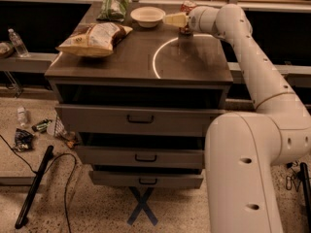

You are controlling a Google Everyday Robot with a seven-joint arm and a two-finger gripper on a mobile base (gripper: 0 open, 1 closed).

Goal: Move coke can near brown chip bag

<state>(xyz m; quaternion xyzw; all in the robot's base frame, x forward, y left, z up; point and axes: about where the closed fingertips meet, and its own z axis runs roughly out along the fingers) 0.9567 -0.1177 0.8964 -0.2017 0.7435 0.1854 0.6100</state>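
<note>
The coke can (pixel 186 6), red with white markings, stands at the far right of the cabinet top, mostly hidden behind my wrist. My gripper (pixel 171 19) points left just in front of the can, between it and the white bowl. The brown chip bag (pixel 95 37), yellow-edged and puffy, lies at the near left of the top, well apart from the can and the gripper.
A white bowl (pixel 148 16) sits at the back middle and a green bag (pixel 114 5) at the back left. The cabinet top (pixel 131 64) carries a white ring mark. Drawers stand below it. Bottles, litter and a cable lie on the floor at left.
</note>
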